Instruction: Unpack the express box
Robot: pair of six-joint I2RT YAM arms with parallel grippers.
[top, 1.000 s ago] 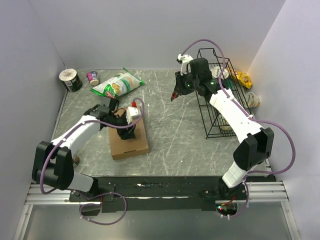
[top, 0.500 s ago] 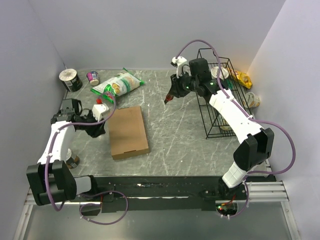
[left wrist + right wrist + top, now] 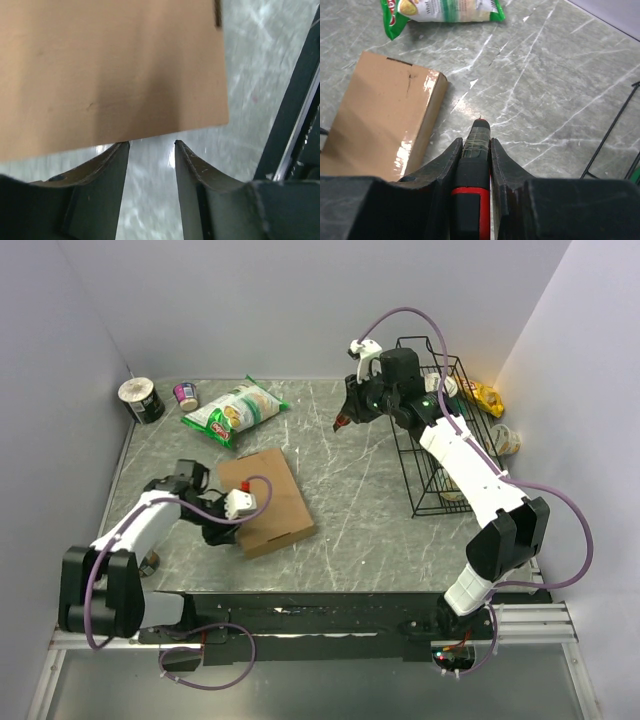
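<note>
The express box (image 3: 268, 498), flat brown cardboard, lies shut on the grey table, turned askew left of centre. In the left wrist view its near edge (image 3: 110, 70) sits just beyond my fingertips. My left gripper (image 3: 225, 533) (image 3: 150, 144) is low at the box's near left corner, open, with only bare table between its fingers. My right gripper (image 3: 343, 422) (image 3: 476, 141) hovers high over the far middle of the table, shut on a red and black cutter (image 3: 475, 155) that points down. The box (image 3: 380, 120) shows below and to its left.
A green-and-white snack bag (image 3: 235, 410) (image 3: 445, 10) lies behind the box. A paper cup (image 3: 142, 400) and a small tub (image 3: 186, 394) stand in the far left corner. A black wire rack (image 3: 435, 430) stands at the right, with a yellow packet (image 3: 485, 395) and a bowl (image 3: 505, 440) behind it.
The box has turned, its near end swinging right. My left gripper went from the box top out to the left, then came in at its near left corner, jaws narrower. The right gripper shifted only slightly.
</note>
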